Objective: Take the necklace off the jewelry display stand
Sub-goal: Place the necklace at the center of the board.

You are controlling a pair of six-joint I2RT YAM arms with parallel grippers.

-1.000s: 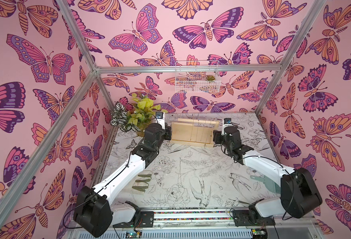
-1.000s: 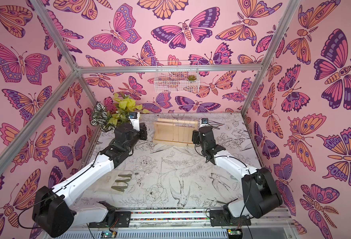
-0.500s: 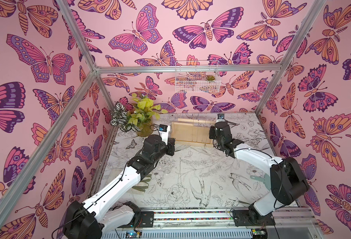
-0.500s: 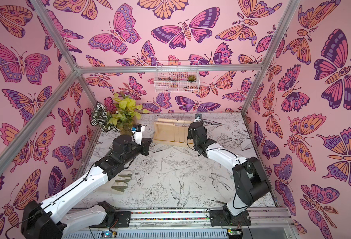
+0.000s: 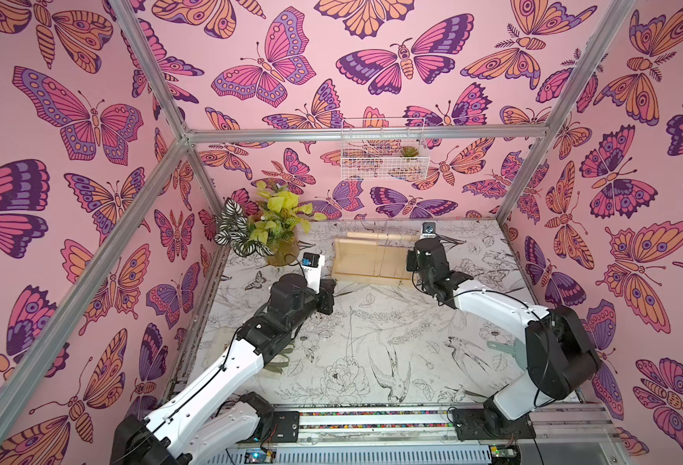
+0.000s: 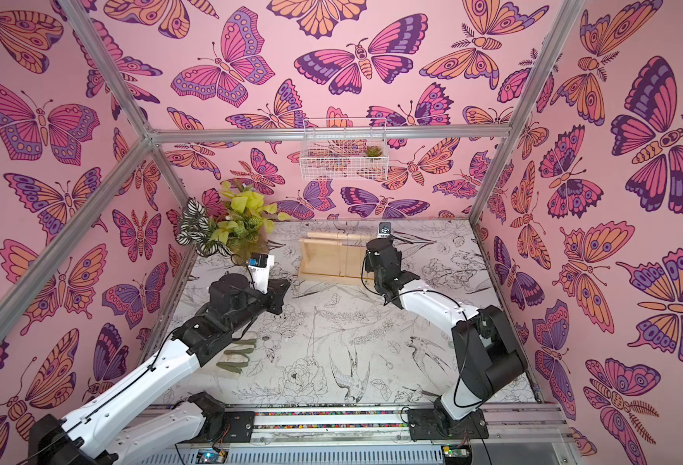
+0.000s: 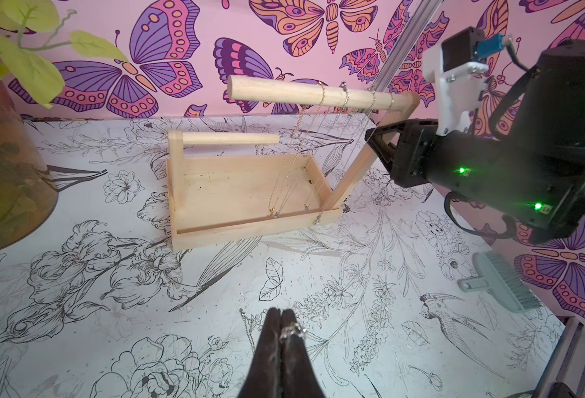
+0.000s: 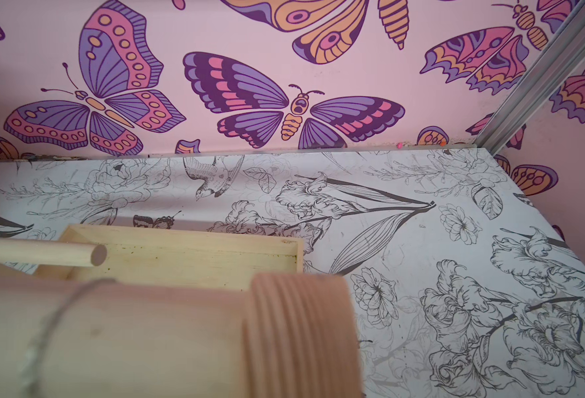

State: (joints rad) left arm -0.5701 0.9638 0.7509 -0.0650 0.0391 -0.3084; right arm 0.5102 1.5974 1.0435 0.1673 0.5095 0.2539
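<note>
Left wrist: left pincer (image 7: 280,313) pinches necklace (image 7: 292,332), apart from jewelry display stand (image 7: 249,193).

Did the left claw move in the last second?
Yes. The left gripper has pulled back from the jewelry display stand, toward its own arm's base, with a necklace pinched in its tips.
</note>
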